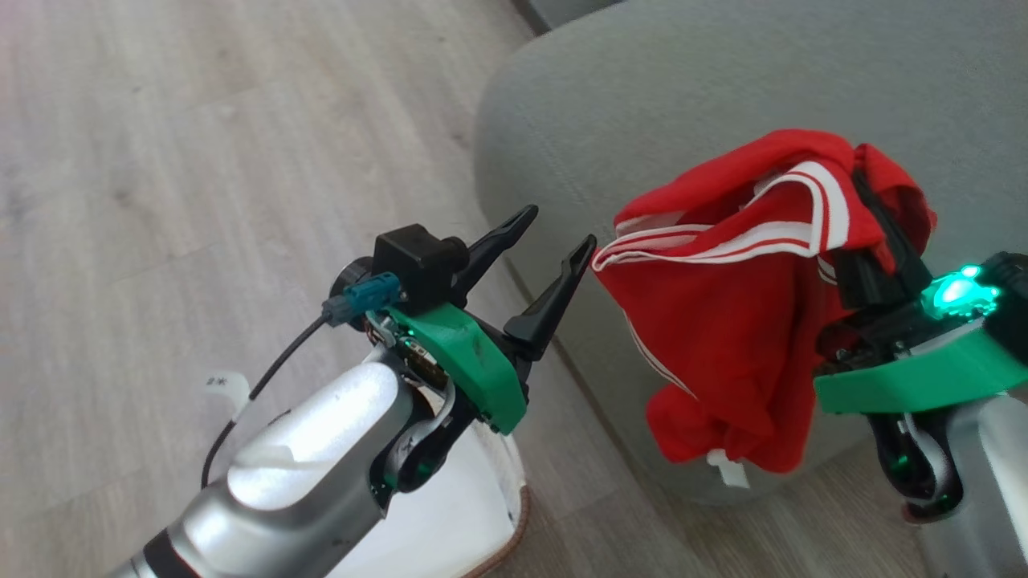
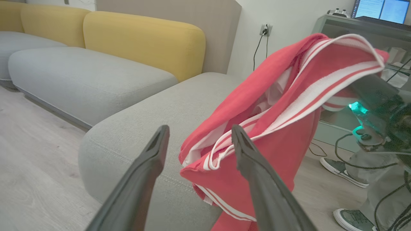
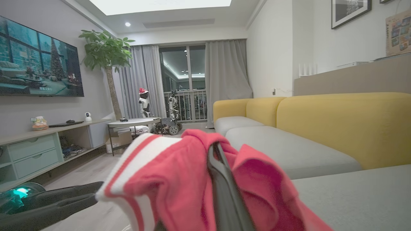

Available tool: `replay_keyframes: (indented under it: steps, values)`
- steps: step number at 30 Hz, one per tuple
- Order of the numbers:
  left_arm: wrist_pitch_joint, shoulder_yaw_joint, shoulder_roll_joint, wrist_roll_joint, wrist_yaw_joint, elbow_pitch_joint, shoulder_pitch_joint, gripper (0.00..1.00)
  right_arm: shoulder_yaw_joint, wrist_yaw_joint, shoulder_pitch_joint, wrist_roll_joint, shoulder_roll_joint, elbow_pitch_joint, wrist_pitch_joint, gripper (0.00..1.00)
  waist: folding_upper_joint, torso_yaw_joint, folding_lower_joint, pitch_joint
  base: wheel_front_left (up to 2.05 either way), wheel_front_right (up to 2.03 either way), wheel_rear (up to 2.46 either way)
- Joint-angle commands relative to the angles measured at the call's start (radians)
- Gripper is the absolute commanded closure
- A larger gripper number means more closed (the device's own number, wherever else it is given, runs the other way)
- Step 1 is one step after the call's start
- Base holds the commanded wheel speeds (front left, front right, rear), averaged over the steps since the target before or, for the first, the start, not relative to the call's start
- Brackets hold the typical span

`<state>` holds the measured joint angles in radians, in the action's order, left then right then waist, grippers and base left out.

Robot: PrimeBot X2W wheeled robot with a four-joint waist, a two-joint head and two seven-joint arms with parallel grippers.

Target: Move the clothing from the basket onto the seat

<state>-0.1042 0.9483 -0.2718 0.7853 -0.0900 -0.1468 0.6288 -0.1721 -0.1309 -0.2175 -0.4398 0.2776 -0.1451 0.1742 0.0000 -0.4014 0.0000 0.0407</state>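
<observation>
The red clothing (image 1: 723, 321) with white stripe trim hangs in the air from my right gripper (image 1: 866, 193), which is shut on its upper folds. It dangles at the rounded front corner of the grey seat (image 1: 723, 80), its lower end down along the seat's side. My left gripper (image 1: 556, 233) stands open just left of the clothing, with nothing between its fingers. In the left wrist view the clothing (image 2: 289, 96) hangs past the left gripper's right finger (image 2: 250, 160), over the seat (image 2: 144, 122). The basket's rim (image 1: 522, 514) peeks out under my left forearm.
Pale wooden floor (image 1: 161, 160) lies to the left. More grey cushions with yellow backs (image 2: 144, 41) stand behind the seat. A person's shoes (image 2: 343, 168) and cables are on the floor at the right. A TV shelf (image 3: 38, 144) and a small table (image 3: 135, 123) stand farther off.
</observation>
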Motion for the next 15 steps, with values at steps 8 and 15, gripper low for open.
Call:
replay_keyframes:
  steps: [8, 15]
  values:
    - [-0.006, -0.032, -0.033, -0.025, -0.015, 0.045, 0.043, 0.00, 0.024, 0.000, 0.016, 0.017, -0.017, -0.096, -0.011, 1.00, 0.0000, -0.098, 0.0000, 0.028, 0.00, 0.00, 0.00]
    - [-0.008, -0.022, -0.038, -0.042, -0.016, 0.044, 0.056, 0.00, 0.045, 0.000, 0.021, 0.020, -0.024, -0.122, -0.013, 1.00, 0.0000, -0.116, 0.0000, 0.043, 0.00, 0.00, 0.00]
